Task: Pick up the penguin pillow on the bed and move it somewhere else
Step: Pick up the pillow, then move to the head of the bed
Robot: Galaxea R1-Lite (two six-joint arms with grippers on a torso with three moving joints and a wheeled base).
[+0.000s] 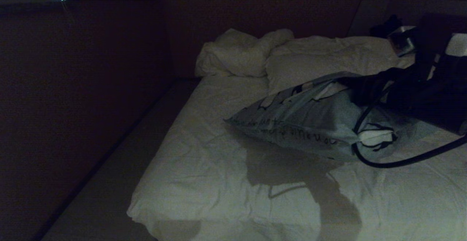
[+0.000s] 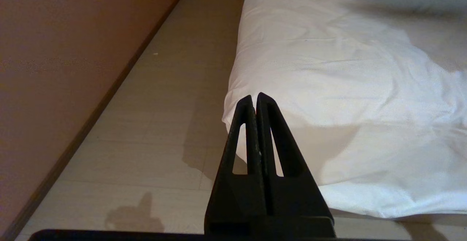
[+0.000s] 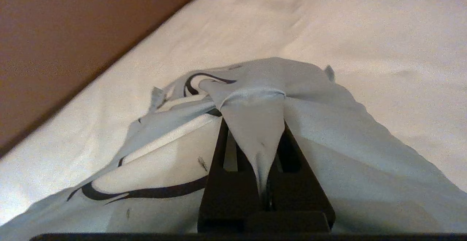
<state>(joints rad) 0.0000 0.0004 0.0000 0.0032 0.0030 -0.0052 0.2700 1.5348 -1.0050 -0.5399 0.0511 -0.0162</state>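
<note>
The penguin pillow [image 1: 310,120] is grey-blue with black-and-white print and dark script. It hangs tilted over the bed [image 1: 219,168] and casts a shadow on the white duvet. My right gripper [image 3: 253,124] is shut on a bunched fold of the penguin pillow [image 3: 255,106], and the fabric drapes over its fingers [image 3: 219,153]. In the head view the right arm [image 1: 419,88] reaches in from the right, over the pillow's raised end. My left gripper [image 2: 254,97] is shut on nothing and sits low beside the corner of the bed [image 2: 346,69].
Two plain white pillows [image 1: 233,53] [image 1: 328,58] lie at the head of the bed. A strip of floor [image 1: 109,182] runs between the bed and the dark wall on the left. A black cable [image 1: 401,160] loops across the penguin pillow. Dark items [image 1: 401,40] sit at the back right.
</note>
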